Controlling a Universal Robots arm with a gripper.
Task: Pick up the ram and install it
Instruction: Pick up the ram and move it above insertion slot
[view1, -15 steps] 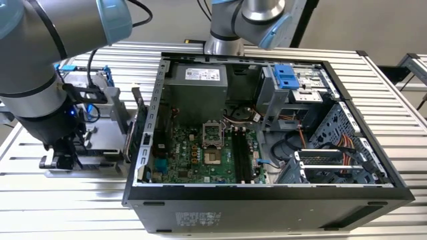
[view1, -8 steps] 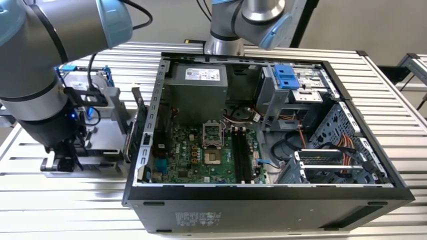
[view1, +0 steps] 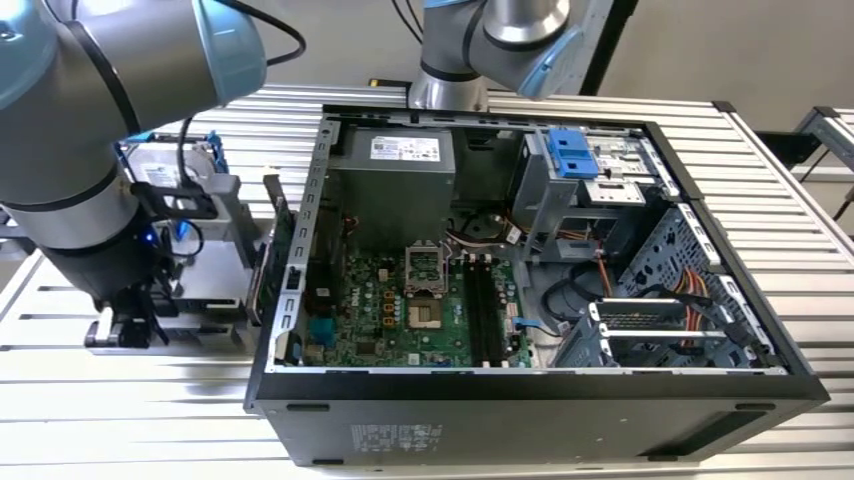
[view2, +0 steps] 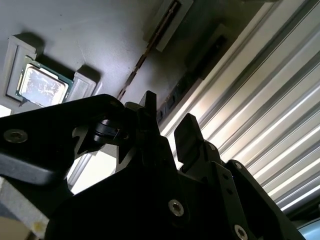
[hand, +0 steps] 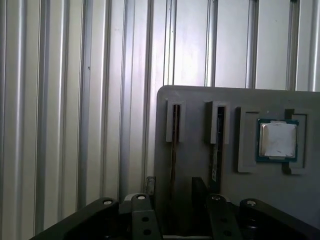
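Pincer (hand: 174, 195) is low over the grey holder tray (hand: 200, 100), with its fingers (hand: 199, 192) apart in both wrist views and nothing clamped. Ram (hand: 174, 145) stands on edge in one of the tray's slots. In the first wrist view it runs straight into the gap between the fingers. Can't tell if either finger touches it.

A second stick (hand: 219, 145) sits in the next slot over on the tray, just beside the ram. A processor chip (hand: 277, 140) lies in a recess of the tray beyond that stick. The tray rests on the ribbed metal tabletop (hand: 60, 100).

In the exterior view, the open computer case (view1: 534, 420) is on the tray's side toward the exterior view's right, close by. The motherboard's long black memory slots (view1: 489, 310) look unfilled.

Step, as I judge it: pick-up, in the pre-grasp stage. Pincer is lined up on the ram but not closed, and the install has not started.

Judgement on what the grip calls for:
- fingers centred on the ram's thin faces and square to them
- staying clear of the second stick
- a firm hold, as the board is narrow and could tilt or jam in the slot
- a straight lift out along the slot
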